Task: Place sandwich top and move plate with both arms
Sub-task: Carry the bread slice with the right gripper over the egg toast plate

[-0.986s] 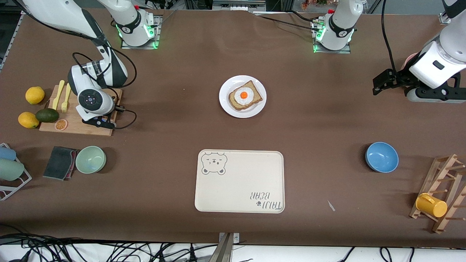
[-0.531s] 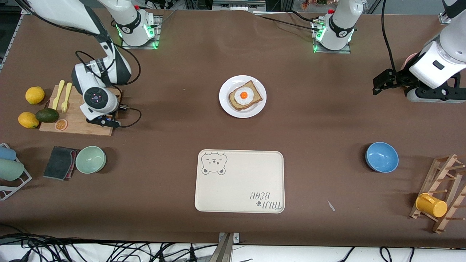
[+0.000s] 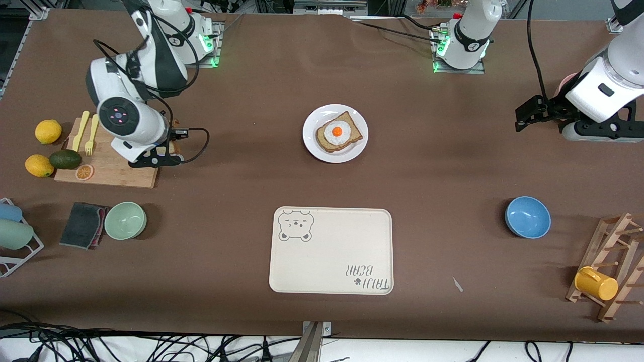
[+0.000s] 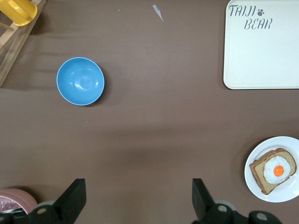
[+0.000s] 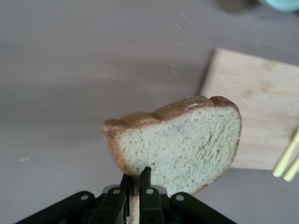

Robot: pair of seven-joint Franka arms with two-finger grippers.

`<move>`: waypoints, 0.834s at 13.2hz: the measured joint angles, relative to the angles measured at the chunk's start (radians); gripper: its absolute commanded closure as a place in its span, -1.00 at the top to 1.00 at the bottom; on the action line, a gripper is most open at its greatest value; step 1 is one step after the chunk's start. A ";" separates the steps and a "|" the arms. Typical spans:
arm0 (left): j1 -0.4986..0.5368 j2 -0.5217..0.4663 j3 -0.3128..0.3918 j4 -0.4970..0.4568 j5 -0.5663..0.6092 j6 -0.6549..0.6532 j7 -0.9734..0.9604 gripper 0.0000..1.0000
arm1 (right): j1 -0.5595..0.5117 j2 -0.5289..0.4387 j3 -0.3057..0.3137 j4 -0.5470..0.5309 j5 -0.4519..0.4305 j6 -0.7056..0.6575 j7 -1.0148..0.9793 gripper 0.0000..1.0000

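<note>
Carrying the sandwich top (image 5: pixel 180 144), pinched by one edge between the closed jaws of the right gripper (image 5: pixel 135 186), should be done level above the cutting board (image 3: pixel 108 166). The plate (image 3: pixel 314 146) holds the egg slice (image 3: pixel 338 132). The tray (image 3: pixel 329 251) is bare. The left gripper (image 4: pixel 136 200) waits, jaws wide.

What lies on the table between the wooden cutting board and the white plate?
Nothing: in the front view the stretch of brown table between the cutting board and the plate is bare.
</note>
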 measured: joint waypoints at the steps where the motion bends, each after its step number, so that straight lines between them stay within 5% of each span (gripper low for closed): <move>1: 0.000 0.000 0.000 0.000 0.000 0.000 0.000 1.00 | 0.005 0.003 0.013 0.055 0.029 -0.017 -0.017 -1.00; 11: 0.000 0.000 0.000 0.000 0.000 0.000 0.000 1.00 | 0.297 0.338 0.032 0.577 0.043 -0.091 0.064 -1.00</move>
